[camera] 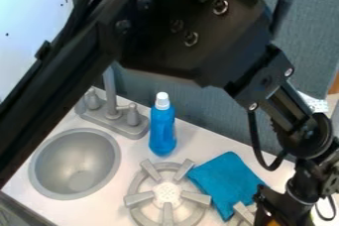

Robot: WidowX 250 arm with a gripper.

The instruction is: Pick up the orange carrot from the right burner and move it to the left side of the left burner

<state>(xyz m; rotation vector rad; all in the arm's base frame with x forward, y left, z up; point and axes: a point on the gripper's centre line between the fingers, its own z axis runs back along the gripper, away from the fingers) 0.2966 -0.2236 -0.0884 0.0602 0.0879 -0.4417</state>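
At the lower right corner, the black gripper (281, 206) hangs low over the counter, partly cut off by the bottom edge. A small orange-yellow thing (273, 223) shows right at the gripper's lower end; whether it is held cannot be told. Just left of the gripper lies a blue cloth (226, 179), flat between two burners. A blue bottle (162, 130) with a white cap stands upright behind the near-centre grey burner (167, 194), well away from the gripper.
The round grey sink (75, 164) is at the left, with a grey faucet (113, 110) behind it. Part of a second burner (244, 214) shows beside the gripper. A grey-blue panel (198, 108) rises behind the counter, and the arm spans the upper view.
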